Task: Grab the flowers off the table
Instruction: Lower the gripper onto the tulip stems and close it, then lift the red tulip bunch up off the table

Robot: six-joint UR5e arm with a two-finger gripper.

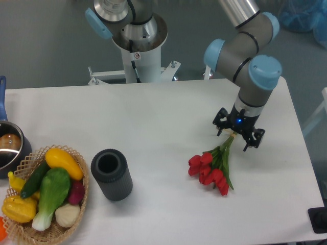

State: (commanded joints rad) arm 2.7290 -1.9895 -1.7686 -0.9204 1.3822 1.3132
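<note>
**A:** Starting at the left edge, there's a metal pot (7, 148) with a blue handle, partly cut off, and just in front of it a wicker basket (76, 204) packed with yellow, green and dark red vegetables.

**B:** Right beside the basket stands a dark grey ribbed cylinder (112, 175), upright, its open mouth facing up. All of it sits on the white table (153, 117).

**A:** Moving right, here are the flowers (212, 171): red tulip heads pointing toward the near left, green leaves around them, pale stems running up toward the far right. The blooms look to rest on the tabletop.

**B:** And at the stem end, the gripper (238, 132). It points straight down from the arm's blue-capped wrist, black fingers spread above the stems.

**A:** Is it pinching them?

**B:** The stem tips disappear right between the fingers, but it's still above them. The jaws are open, not pressing.

**A:** Behind, at the far edge, the arm's white base (137, 56).
</note>
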